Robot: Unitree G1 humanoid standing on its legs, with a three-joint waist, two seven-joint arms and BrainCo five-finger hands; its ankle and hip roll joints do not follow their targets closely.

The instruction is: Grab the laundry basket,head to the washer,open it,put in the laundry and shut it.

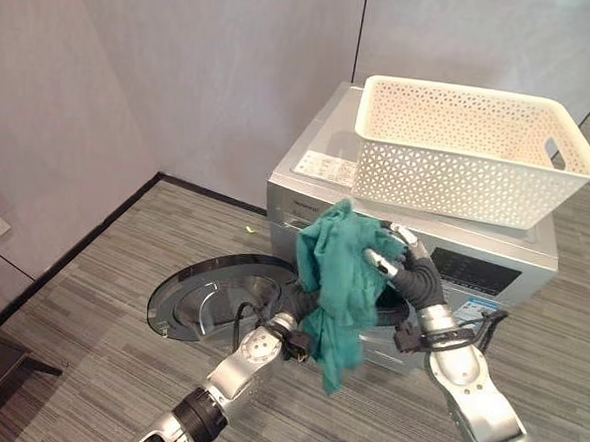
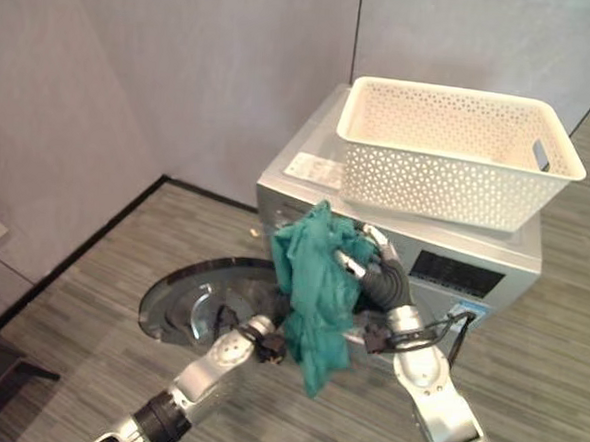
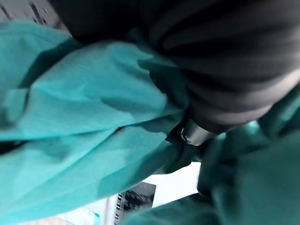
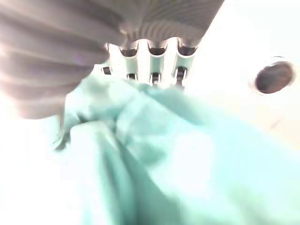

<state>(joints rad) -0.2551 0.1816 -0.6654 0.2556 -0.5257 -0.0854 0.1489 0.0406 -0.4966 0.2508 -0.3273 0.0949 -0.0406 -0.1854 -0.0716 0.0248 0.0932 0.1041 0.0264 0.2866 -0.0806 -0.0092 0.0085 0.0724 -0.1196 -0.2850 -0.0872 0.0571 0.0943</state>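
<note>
Our left hand pinches the crumpled teal cloth (image 1: 336, 284); left hand's (image 3: 225, 70) fingers are hidden. We should feed it low into the silver washer's (image 1: 493, 263) drum.

A cream perforated plastic laundry basket (image 1: 475, 150) sits upright on top of the silver front-loading washer (image 1: 493, 265). The washer's round dark glass door (image 1: 210, 294) is swung wide open. A crumpled teal cloth (image 1: 339, 284) hangs before the washer's opening.
</note>
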